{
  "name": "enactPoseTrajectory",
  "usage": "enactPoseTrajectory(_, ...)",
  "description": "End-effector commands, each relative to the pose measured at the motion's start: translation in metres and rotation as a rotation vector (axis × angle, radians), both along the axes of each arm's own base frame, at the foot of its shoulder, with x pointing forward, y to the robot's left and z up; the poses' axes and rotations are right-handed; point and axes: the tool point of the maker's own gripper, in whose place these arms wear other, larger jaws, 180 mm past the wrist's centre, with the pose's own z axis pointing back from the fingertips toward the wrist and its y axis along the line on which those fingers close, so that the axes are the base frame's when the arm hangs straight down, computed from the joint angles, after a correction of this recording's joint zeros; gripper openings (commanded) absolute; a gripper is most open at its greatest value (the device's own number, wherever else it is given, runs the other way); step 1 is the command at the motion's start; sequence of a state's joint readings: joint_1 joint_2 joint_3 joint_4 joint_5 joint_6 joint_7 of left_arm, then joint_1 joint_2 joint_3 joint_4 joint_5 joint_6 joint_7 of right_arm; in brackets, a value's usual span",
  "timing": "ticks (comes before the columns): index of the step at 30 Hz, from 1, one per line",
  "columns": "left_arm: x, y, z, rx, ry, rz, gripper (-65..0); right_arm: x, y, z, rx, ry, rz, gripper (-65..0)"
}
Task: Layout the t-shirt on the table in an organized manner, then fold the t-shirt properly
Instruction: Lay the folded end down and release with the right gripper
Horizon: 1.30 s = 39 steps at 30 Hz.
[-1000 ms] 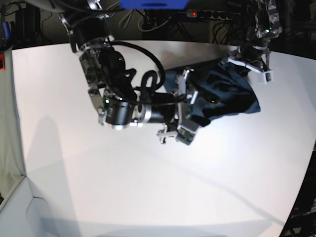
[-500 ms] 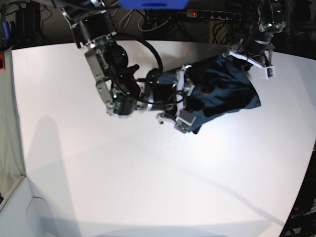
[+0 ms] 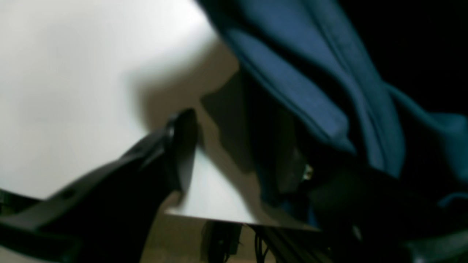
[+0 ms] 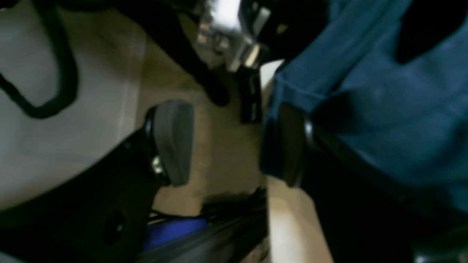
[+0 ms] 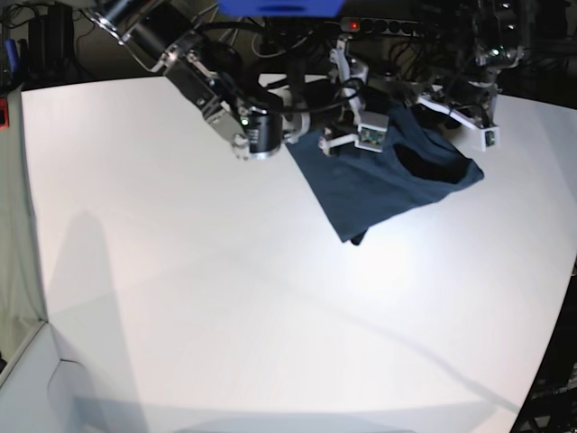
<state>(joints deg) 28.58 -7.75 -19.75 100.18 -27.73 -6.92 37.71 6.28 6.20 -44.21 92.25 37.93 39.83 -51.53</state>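
While the shirt [image 5: 388, 185] lies mostly spread at the far right of the table [image 5: 225, 316], with only its edge by the claws lifted off the top, the step in hand looks like spreading it flat. The right claw [image 4: 234, 144] stands parted, one pad against the cloth edge and the other clear, so it seems released, not pinching. The left claw [image 3: 237, 157] has cloth by one finger, but whether it grips I cannot tell. To do this well, I judge each claw should take a separate hem corner, draw them apart until the folds vanish, then lower the cloth onto open tabletop. Count: one shirt, one table, two claws
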Motion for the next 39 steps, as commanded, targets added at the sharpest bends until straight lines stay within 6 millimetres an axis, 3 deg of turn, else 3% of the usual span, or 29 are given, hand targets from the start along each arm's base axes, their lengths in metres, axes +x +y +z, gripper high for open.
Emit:
enactPoseTrajectory(1, 0.005, 0.001, 0.008, 0.0, -0.031, -0.004, -32.1, 0.008, 0.004, 0.023, 0.068, -0.041, -0.001, -27.8)
enactPoseTrajectory(10, 0.006, 0.003, 0.031, 0.044, -0.073, -0.054, -32.0, 0.007, -0.014, 0.057, 0.103, -0.176, 0.02, -27.8)
enactPoseTrajectory(16, -0.006, 0.003, 0.033, 0.07, -0.003, -0.122, -31.9, 0.055, -0.031, 0.073, 0.136, -0.205, -0.149, -27.8)
enactPoseTrajectory(21, -0.02, 0.013, 0.029, 0.119, 0.122, -0.197, -31.9, 0.079, -0.048, 0.077, 0.135, -0.222, -0.235, -27.8)
enactPoseTrajectory(25, -0.033, 0.017, 0.03, 0.138, 0.177, -0.224, -32.0, 0.105, -0.063, 0.062, 0.124, -0.16, -0.347, -27.8)
enactPoseTrajectory(30, -0.037, 0.009, 0.04, 0.146, 0.166, -0.26, -32.1, 0.134, -0.08, 0.029, 0.115, -0.011, -0.502, -29.1)
enactPoseTrajectory(39, -0.035, -0.027, 0.059, 0.004, 0.038, -0.457, -32.1, 0.134, -0.083, 0.012, 0.102, 0.045, -0.526, -33.1)
